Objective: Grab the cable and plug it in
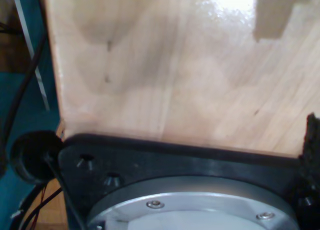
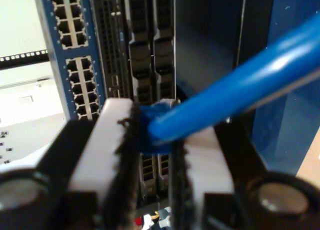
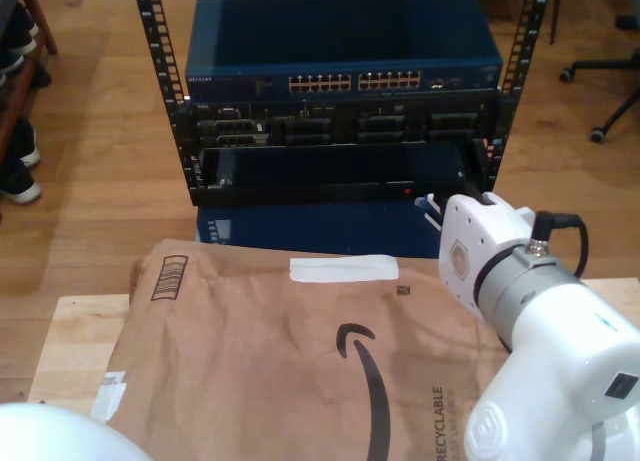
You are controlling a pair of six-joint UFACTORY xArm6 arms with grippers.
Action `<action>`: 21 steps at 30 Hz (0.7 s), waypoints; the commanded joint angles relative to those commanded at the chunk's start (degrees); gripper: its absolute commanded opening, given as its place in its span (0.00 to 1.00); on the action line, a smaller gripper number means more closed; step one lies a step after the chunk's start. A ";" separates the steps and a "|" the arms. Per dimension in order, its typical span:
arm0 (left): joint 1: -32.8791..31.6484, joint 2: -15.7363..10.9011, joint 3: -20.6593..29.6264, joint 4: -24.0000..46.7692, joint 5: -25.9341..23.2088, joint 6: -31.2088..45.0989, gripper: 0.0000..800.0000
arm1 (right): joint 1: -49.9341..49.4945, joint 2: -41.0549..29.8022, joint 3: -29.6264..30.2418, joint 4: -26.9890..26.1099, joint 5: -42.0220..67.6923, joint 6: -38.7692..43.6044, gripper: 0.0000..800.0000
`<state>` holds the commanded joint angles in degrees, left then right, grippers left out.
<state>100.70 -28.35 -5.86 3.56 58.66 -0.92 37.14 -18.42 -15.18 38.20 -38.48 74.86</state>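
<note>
The bright-blue cable [image 2: 240, 85] runs in from one side and ends between the black pads of my second gripper [image 2: 152, 135], which is shut on its plug end [image 2: 150, 121]. Close behind the jaws stands the rack's front, with the blue switch [image 2: 75, 85] and its rows of ports to one side. In the exterior view my second gripper [image 3: 432, 203] is at the lower right of the rack [image 3: 170, 111], below the switch [image 3: 340, 81]. The first wrist view looks at a wooden top [image 1: 175, 65] and a black arm base [image 1: 175, 160]. A rough black strip [image 1: 312, 135] sits at its edge.
A brown paper mailer [image 3: 280, 351] covers most of the wooden table [image 3: 70, 341] in front of the rack. A blue box [image 3: 300, 226] sits under the rack. Shoes [image 3: 15, 181] lie at the exterior view's left and a chair base [image 3: 600, 131] at its right.
</note>
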 joint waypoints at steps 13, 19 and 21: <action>0.00 0.00 0.00 -0.09 0.00 0.00 1.00 | 3.52 1.49 -0.18 0.09 -3.43 0.09 0.00; 0.09 0.00 0.00 -0.09 0.00 0.00 1.00 | 3.52 1.05 1.32 2.37 -4.75 -0.09 0.00; 0.09 0.00 0.00 -0.09 0.00 0.00 1.00 | 3.52 0.18 1.32 2.37 -4.75 -0.09 0.00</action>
<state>100.79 -28.35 -5.86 3.47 58.66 -0.92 40.66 -18.24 -13.86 40.57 -43.23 74.77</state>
